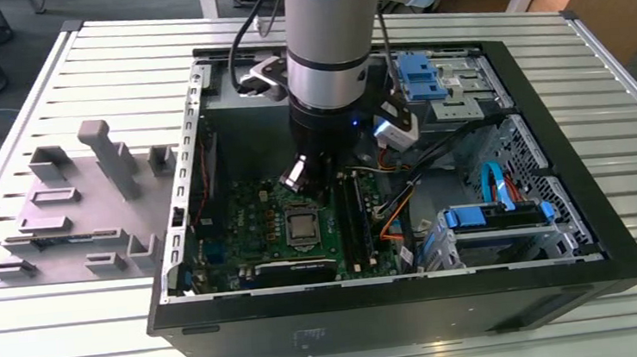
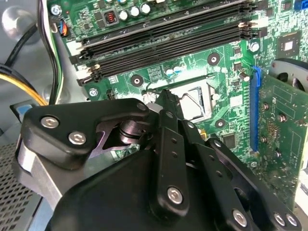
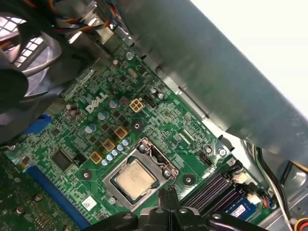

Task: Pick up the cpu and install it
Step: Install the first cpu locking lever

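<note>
The PC case (image 1: 404, 292) is lying open on the bench (image 1: 79, 338). Inside it, the cpu (image 3: 134, 180) is sitting in the motherboard's socket (image 3: 139, 178). The tool (image 3: 168, 199) is being held just beside the socket, fingers drawn together, gripping nothing. A careless descent risks knocking the unlatched chip askew, bending socket pins.

Overhead exterior; wrist views (close) motherboard (image 3: 159, 130)

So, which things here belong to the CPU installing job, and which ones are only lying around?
Belongs to the job:
- cpu, lying in the socket on the motherboard
- gripper, just beside the socket

Just lying about:
- grey holder blocks on the table, at the exterior view's left
- memory slots
- blue drive bays
- cables
</note>
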Tool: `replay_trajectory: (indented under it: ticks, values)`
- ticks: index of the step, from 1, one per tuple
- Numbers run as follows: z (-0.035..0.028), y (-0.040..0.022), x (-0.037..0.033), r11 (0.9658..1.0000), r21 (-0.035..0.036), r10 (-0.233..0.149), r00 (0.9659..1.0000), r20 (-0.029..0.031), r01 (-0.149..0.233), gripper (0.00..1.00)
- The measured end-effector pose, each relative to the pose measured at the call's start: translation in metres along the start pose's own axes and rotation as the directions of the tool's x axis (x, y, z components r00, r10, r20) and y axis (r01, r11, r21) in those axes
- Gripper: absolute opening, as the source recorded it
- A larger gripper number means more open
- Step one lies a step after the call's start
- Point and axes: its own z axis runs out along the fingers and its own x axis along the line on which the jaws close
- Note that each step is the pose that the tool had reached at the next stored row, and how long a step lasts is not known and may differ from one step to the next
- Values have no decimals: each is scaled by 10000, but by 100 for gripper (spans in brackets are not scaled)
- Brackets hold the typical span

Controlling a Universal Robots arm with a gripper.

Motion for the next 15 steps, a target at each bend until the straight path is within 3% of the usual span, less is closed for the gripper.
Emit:
replay_trajectory:
  ticks: [15]
  values:
    - [71,-37,38,9968,-47,793,9968,-52,-793,11]
